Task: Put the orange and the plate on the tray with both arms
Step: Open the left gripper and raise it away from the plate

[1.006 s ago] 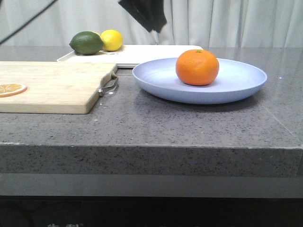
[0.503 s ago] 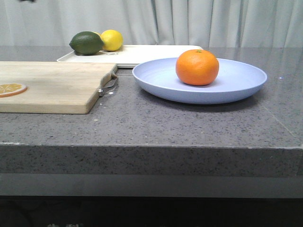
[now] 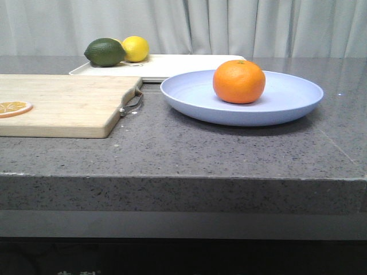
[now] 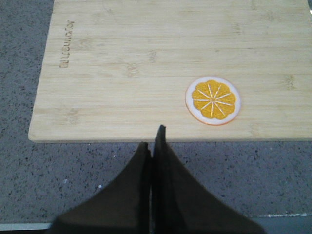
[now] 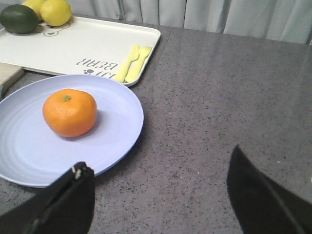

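Observation:
The orange sits on the lavender-blue plate, which rests on the grey counter; both also show in the right wrist view, the orange on the plate. The white tray lies behind the plate, and in the right wrist view. Neither gripper shows in the front view. My right gripper is open and empty above the counter, beside the plate's rim. My left gripper is shut and empty at the edge of the wooden cutting board.
A green avocado and a yellow lemon sit at the tray's far left corner. A dried orange slice lies on the cutting board, which has a metal handle near the plate. The counter's front edge is close.
A black arm part seen at the top of the front view one second ago has moved up and out of view. The orange, plate and tray have not moved.

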You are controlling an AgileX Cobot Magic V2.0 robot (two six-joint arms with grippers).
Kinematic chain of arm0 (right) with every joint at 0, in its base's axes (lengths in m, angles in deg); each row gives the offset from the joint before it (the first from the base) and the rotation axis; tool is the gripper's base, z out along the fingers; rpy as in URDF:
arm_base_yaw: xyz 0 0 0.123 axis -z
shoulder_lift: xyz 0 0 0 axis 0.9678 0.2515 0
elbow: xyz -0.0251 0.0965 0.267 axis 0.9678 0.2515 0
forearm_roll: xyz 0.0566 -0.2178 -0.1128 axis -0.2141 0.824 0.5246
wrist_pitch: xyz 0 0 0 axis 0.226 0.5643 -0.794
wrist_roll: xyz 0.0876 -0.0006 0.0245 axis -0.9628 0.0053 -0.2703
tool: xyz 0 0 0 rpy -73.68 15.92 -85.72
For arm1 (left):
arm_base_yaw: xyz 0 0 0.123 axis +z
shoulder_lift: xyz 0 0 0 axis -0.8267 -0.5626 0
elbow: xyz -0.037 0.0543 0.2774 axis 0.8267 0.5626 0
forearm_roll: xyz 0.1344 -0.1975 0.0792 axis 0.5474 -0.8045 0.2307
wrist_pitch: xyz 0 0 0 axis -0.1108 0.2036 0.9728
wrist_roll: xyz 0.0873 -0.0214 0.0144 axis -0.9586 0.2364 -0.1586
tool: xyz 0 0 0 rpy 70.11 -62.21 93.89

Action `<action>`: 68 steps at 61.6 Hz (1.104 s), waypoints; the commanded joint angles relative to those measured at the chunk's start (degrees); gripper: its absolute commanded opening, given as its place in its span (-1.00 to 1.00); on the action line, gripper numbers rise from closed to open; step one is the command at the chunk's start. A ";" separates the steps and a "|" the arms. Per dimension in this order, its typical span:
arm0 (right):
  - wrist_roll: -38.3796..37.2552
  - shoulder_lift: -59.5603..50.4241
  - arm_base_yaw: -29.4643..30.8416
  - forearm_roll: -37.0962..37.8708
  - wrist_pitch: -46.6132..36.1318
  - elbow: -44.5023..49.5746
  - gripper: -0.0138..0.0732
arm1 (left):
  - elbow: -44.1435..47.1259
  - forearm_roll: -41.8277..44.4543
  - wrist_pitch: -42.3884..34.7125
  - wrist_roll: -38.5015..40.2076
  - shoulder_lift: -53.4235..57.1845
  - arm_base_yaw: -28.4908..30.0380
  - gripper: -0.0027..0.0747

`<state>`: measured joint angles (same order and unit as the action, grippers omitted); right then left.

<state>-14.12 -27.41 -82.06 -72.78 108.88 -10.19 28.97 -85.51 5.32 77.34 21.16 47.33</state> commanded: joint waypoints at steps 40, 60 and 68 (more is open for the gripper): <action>0.21 2.44 0.29 -2.61 -3.95 -2.80 0.63 | 21.73 -3.17 -19.14 0.48 39.92 0.20 -0.98; -1.71 23.37 0.29 -7.57 -2.02 -15.78 0.56 | 21.88 -3.17 -19.01 0.48 39.92 0.20 -0.98; -2.75 33.48 0.29 -7.57 -0.67 -22.15 0.31 | 21.88 -3.17 -18.92 0.48 39.92 0.20 -0.98</action>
<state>-16.20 1.29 -82.06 -79.87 110.96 -27.06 52.20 -88.19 -8.57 77.34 61.82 47.42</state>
